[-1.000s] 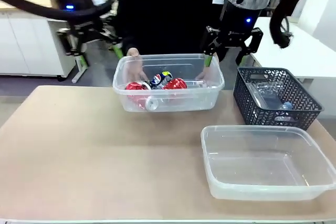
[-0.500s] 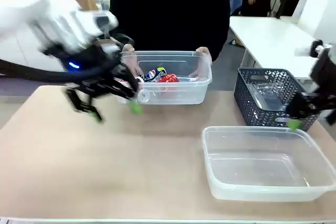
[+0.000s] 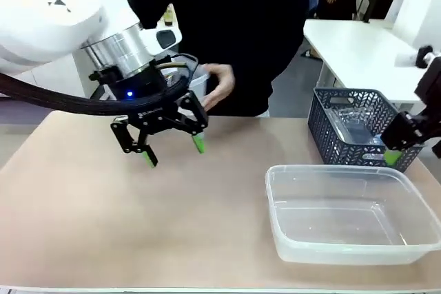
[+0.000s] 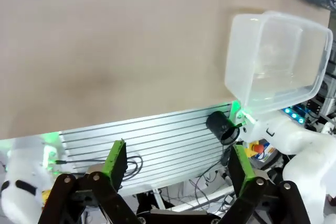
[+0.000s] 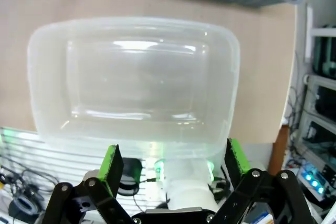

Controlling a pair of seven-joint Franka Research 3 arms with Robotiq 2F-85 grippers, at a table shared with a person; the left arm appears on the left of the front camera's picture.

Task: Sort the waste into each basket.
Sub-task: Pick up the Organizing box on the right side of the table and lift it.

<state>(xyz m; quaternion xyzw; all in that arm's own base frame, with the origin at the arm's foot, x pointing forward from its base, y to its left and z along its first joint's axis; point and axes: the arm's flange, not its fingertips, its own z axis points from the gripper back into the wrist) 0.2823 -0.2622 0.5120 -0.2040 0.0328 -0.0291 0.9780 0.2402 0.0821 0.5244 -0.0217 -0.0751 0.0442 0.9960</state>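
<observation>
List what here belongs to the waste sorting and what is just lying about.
Belongs to the job:
- clear tub, empty
- clear plastic bottles, waiting in the mesh basket
- dark grey mesh basket

Just lying about:
- white side table

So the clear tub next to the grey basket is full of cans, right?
Not quite. The clear tub next to the grey basket is empty, not full of cans. The right wrist view looks straight down into it and shows nothing inside.
</observation>
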